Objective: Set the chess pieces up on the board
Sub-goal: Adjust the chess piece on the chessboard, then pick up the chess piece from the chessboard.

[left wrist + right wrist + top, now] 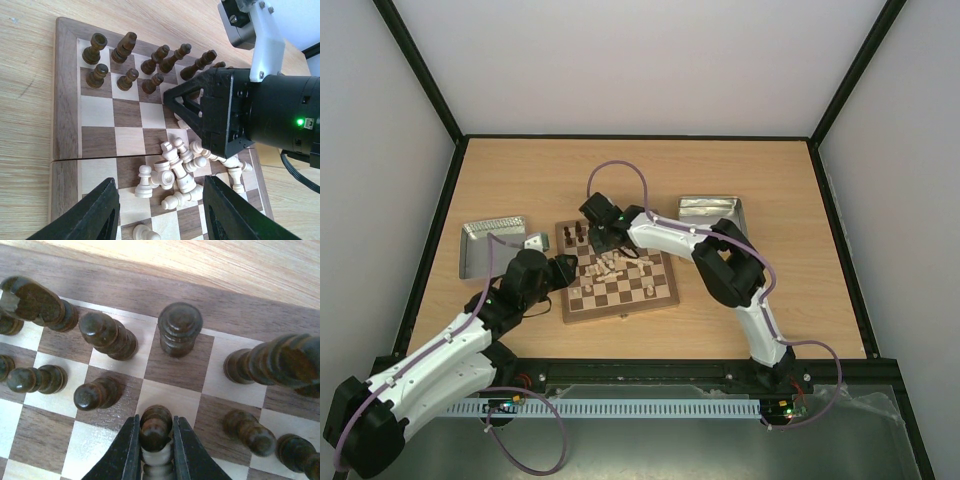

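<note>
The board (620,312) lies mid-table, its brown rim (65,100) at the left of the left wrist view. Pale chess pieces (177,170) lie in a tumbled heap on it, and one pale pawn (144,181) stands beside the heap. Dark chessmen (125,65) stand in two rows at the far end. My left gripper (160,202) hangs open well above the board's left edge, holding nothing. My right gripper (155,419) is shut on a dark pawn (155,432), over a cream square in the second dark row (95,395). Whether that pawn touches the board (150,285) I cannot tell.
A square metal tin (490,245) sits left of the board and another (712,212) at its back right. The right arm (680,238) reaches across the board's right side. Its black gripper body (225,112) hangs over the heap's far edge.
</note>
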`<control>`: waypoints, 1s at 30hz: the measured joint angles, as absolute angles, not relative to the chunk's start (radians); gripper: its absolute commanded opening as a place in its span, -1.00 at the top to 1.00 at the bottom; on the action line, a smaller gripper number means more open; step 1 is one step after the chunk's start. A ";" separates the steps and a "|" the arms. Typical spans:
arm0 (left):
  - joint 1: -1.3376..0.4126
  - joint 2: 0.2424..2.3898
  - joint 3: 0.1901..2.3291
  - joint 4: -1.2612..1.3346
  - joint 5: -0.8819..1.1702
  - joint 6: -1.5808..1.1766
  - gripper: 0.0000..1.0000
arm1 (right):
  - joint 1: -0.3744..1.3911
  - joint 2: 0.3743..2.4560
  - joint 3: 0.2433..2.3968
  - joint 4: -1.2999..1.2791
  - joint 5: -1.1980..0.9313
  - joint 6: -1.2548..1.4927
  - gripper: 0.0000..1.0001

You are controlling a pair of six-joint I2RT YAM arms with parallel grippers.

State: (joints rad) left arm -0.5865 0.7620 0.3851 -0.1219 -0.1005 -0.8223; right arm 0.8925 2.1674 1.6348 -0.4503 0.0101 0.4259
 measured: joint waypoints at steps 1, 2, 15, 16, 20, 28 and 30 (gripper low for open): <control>-0.585 0.760 0.385 -0.122 -0.101 -0.822 0.04 | 0.890 2.167 1.641 -0.463 0.000 0.422 0.94; -0.584 0.758 0.384 -0.122 -0.101 -0.822 0.04 | 0.889 2.167 1.643 -0.472 -0.007 0.417 0.89; -0.583 0.749 0.379 -0.122 -0.100 -0.823 0.03 | 0.875 2.141 1.625 -0.509 -0.083 0.323 0.50; -0.583 0.749 0.379 -0.122 -0.100 -0.822 0.03 | 0.874 2.135 1.621 -0.511 -0.084 0.323 0.46; -0.583 0.754 0.379 -0.118 -0.094 -0.822 0.03 | 0.870 2.098 1.597 -0.511 -0.086 0.324 0.43; -0.583 0.795 0.379 -0.091 -0.073 -0.823 -0.01 | 0.852 2.028 1.514 -0.498 -0.109 0.320 0.49; -0.582 0.815 0.382 -0.084 -0.065 -0.823 -0.01 | 0.850 2.028 1.502 -0.494 -0.117 0.318 0.53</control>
